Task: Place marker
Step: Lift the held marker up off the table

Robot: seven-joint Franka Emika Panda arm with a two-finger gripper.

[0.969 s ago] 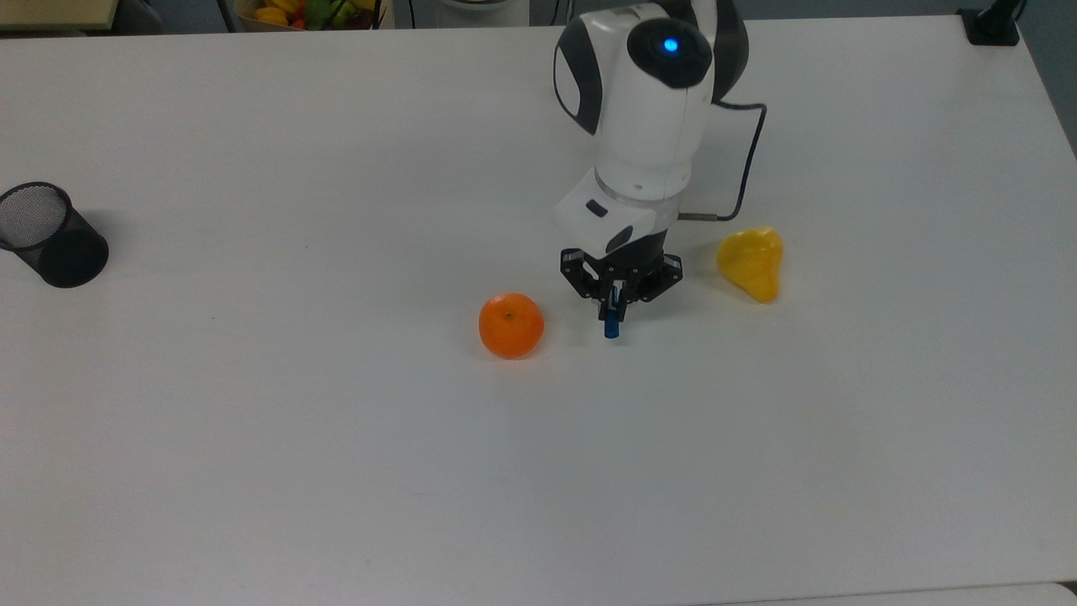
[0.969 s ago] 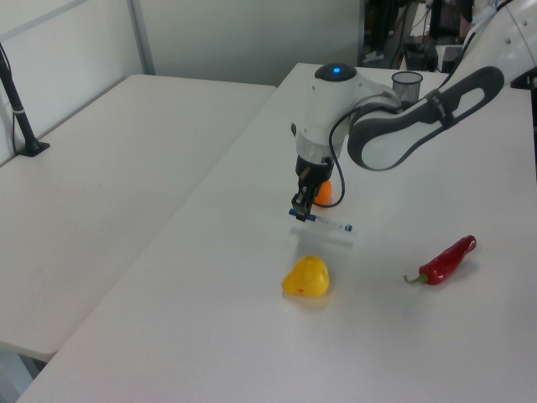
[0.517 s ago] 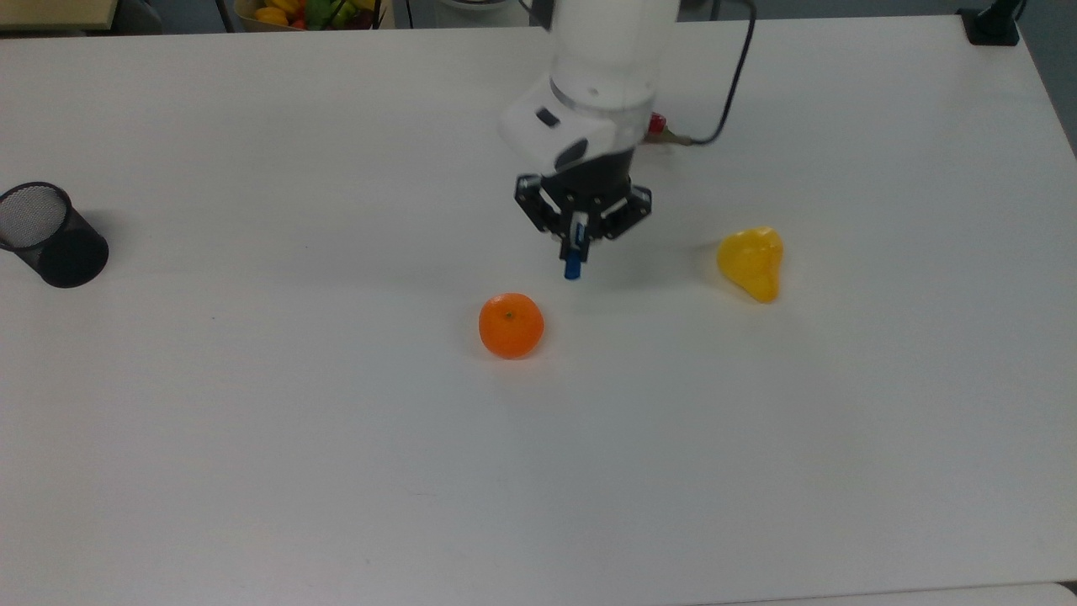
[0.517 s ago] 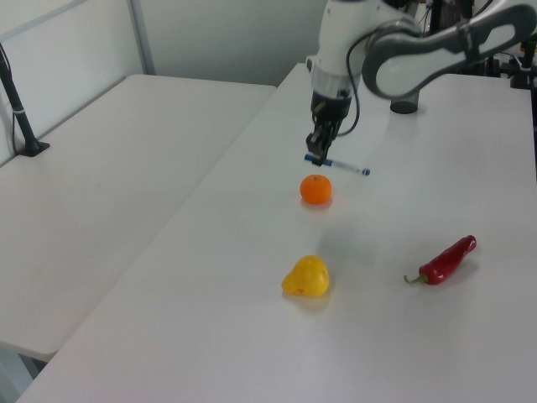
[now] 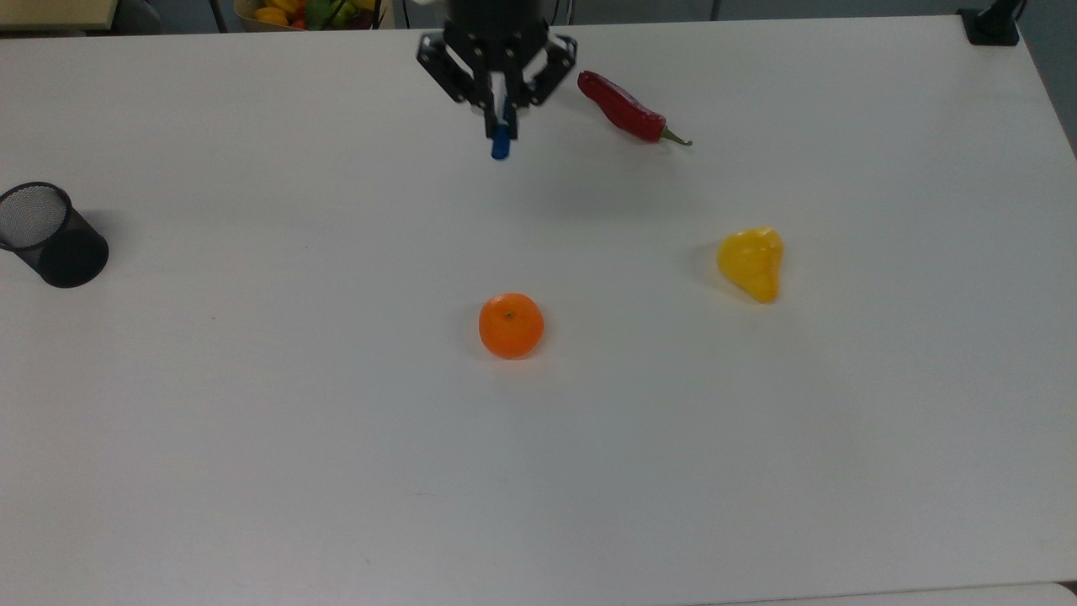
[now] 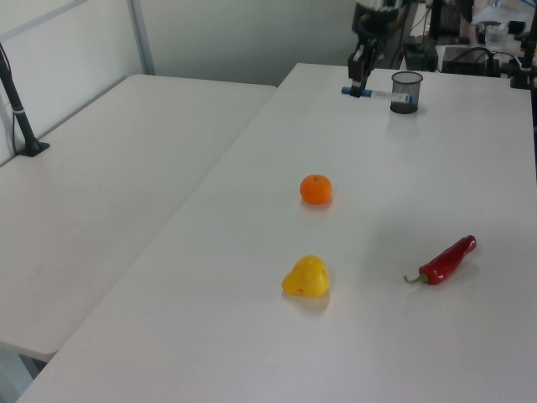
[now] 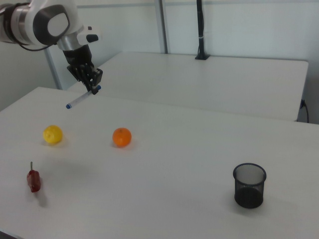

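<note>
Across the middle of all three views lies a plain white table [image 5: 252, 471]. A second white table [image 6: 109, 176] adjoins it at the left view's left, and the same one shows in the upper right of the right view, carrying a black clamped post [image 7: 200, 30]. Pale partition walls close the background. At the top edge of the top view a container of mixed fruit [image 5: 307, 13] stands beyond the table.

On the table: a black mesh cup [image 5: 50, 236] at the top view's left edge, an orange [image 5: 511, 325] near centre, a yellow pear-shaped fruit [image 5: 751, 263] to the top view's right, and a red chilli [image 5: 627, 108] near the upper centre. All are well apart from one another.

The gripper [image 5: 498, 93] is clamped on the marker [image 7: 82, 98] near its blue end. In the right view the marker slopes down toward the right view's left, clear of the table, high in the upper left of the frame. In the top view its blue tip projects below the fingers [image 5: 490, 105], just beside the chilli in frame.

The arm [image 7: 47, 22] enters from the right view's upper left, wrist pointing downward, the gripper raised well above the surface.
</note>
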